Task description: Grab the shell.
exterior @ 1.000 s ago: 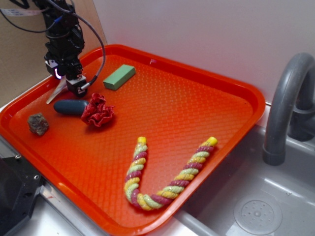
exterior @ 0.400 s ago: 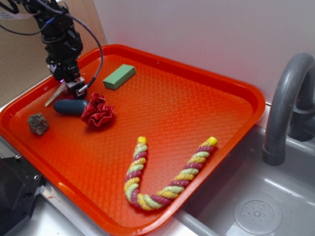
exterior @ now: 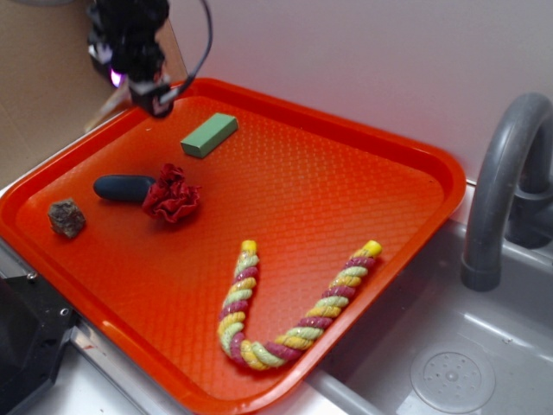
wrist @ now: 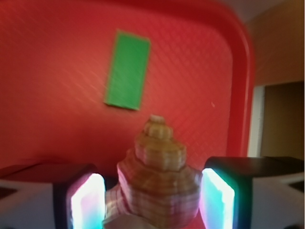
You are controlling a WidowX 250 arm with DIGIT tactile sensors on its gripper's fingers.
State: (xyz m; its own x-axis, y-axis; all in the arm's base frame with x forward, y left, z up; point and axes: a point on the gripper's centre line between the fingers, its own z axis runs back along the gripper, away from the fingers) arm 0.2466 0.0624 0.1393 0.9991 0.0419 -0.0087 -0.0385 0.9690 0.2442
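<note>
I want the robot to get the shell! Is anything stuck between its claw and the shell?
No, nothing visible is. The shell already sits between the two fingers of the gripper, lifted above the orange tray.

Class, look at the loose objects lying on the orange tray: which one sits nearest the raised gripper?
The green block. It lies at the tray's back, just below the gripper holding the shell; the dark blue oval object and red scrunchie lie farther forward.
</note>
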